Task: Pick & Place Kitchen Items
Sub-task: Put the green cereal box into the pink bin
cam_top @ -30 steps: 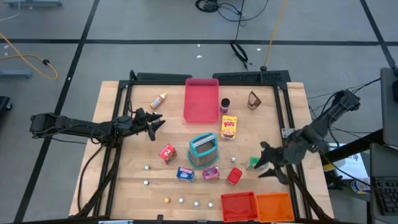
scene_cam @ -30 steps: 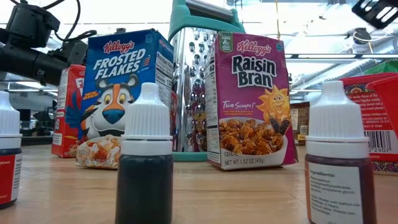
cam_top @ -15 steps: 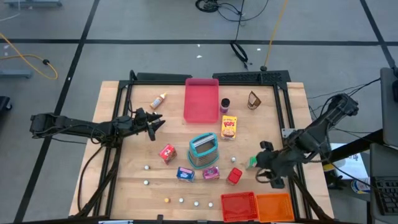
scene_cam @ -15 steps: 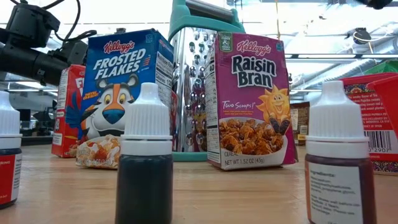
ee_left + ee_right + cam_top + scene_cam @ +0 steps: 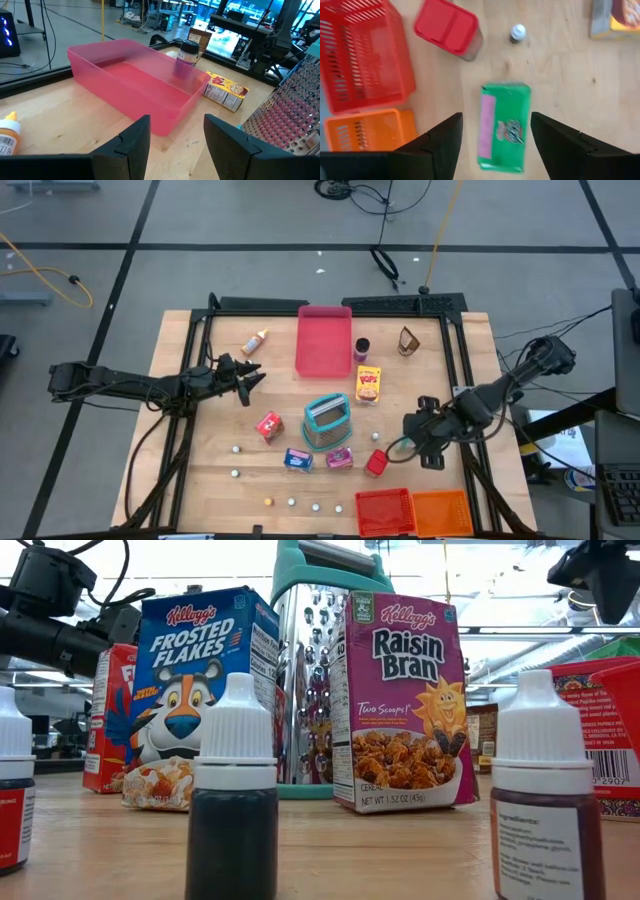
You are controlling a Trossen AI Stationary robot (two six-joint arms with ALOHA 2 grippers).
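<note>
The right gripper is held over the green packet, which lies flat on the table near its right edge. In the right wrist view the packet is framed between the two fingers, which are spread wider than it and are not touching it; nothing is held. The wrist is pointed straight down, most likely so that the packet can be taken across its narrow sides.

Just beside the packet stand a red-lidded tub and a small white-capped bottle. The red bin and orange bin are set at the near right corner, close enough to serve as likely drop places.

The left gripper is parked over the left side of the table, facing the pink tray. Its fingers are parted and empty. An orange-capped bottle lies near it.

The grater and cereal boxes are grouped mid-table, well apart from both grippers.
</note>
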